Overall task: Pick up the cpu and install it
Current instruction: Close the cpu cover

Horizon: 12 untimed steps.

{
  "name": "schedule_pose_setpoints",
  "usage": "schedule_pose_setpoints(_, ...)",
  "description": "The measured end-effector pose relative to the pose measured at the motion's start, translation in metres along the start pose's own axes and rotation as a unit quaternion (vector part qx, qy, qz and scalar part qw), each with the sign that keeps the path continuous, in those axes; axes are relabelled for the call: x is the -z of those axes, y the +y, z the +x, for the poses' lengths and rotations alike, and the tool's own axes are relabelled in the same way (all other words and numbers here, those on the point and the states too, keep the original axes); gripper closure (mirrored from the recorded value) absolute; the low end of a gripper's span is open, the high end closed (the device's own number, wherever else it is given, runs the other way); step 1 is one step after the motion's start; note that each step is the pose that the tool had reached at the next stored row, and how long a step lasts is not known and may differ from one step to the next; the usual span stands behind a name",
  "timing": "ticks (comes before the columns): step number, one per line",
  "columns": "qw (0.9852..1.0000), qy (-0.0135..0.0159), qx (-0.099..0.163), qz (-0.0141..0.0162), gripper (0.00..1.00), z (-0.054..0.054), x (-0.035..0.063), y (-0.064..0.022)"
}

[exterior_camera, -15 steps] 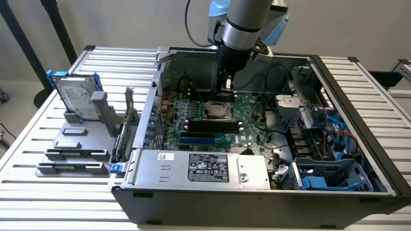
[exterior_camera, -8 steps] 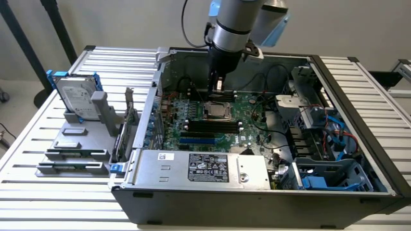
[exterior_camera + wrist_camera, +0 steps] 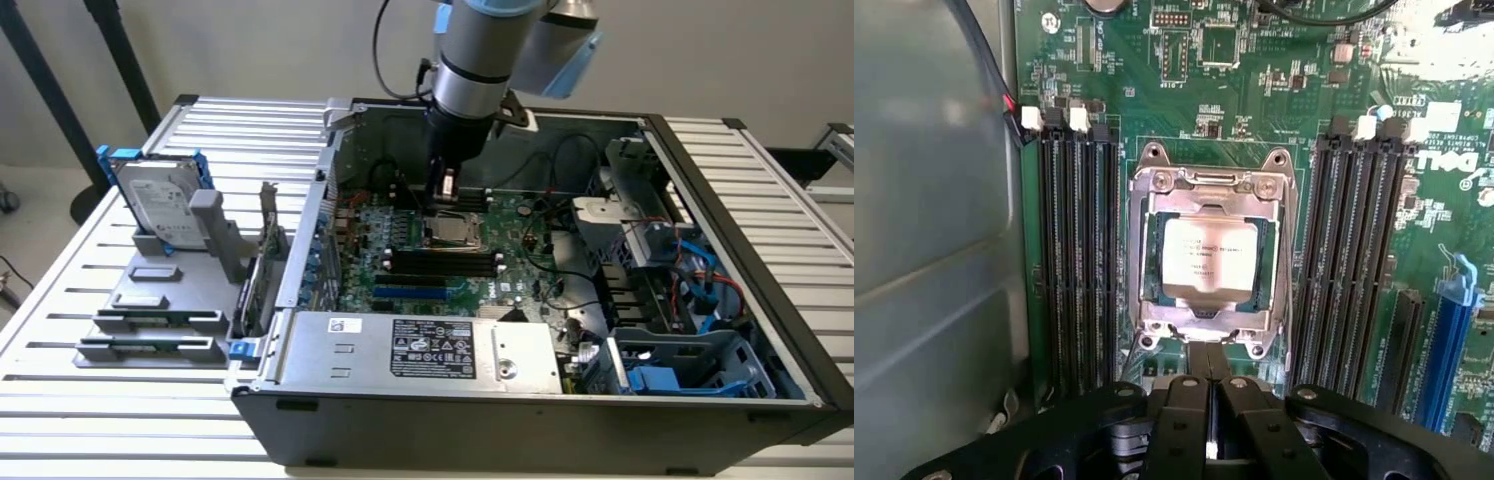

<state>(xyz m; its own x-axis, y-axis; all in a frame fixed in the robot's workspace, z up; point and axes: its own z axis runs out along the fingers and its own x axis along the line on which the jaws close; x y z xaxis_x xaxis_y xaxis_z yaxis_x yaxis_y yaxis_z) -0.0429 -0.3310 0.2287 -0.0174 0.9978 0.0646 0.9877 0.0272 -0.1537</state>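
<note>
cpu [image 3: 1209, 260] sits in the motherboard [image 3: 1254, 90] socket with the metal frame [image 3: 1211, 180] around it. Lid print is unreadable. The fingers [image 3: 1196, 365] are pressed together, empty, close over its edge.

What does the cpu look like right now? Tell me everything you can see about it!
The cpu is a small flat square with a silver-grey metal top and faint print. It lies flat inside a shiny metal socket frame on the green motherboard, with black memory slots on both sides. The gripper is above it, shut and empty.
</note>
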Motion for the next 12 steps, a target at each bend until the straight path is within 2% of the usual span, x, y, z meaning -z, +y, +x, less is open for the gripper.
schedule_pose_setpoints(12, 1.0000, 0.0000, 0.000, 0.0005, 0.89, -0.001, -0.0208, 0.0030)
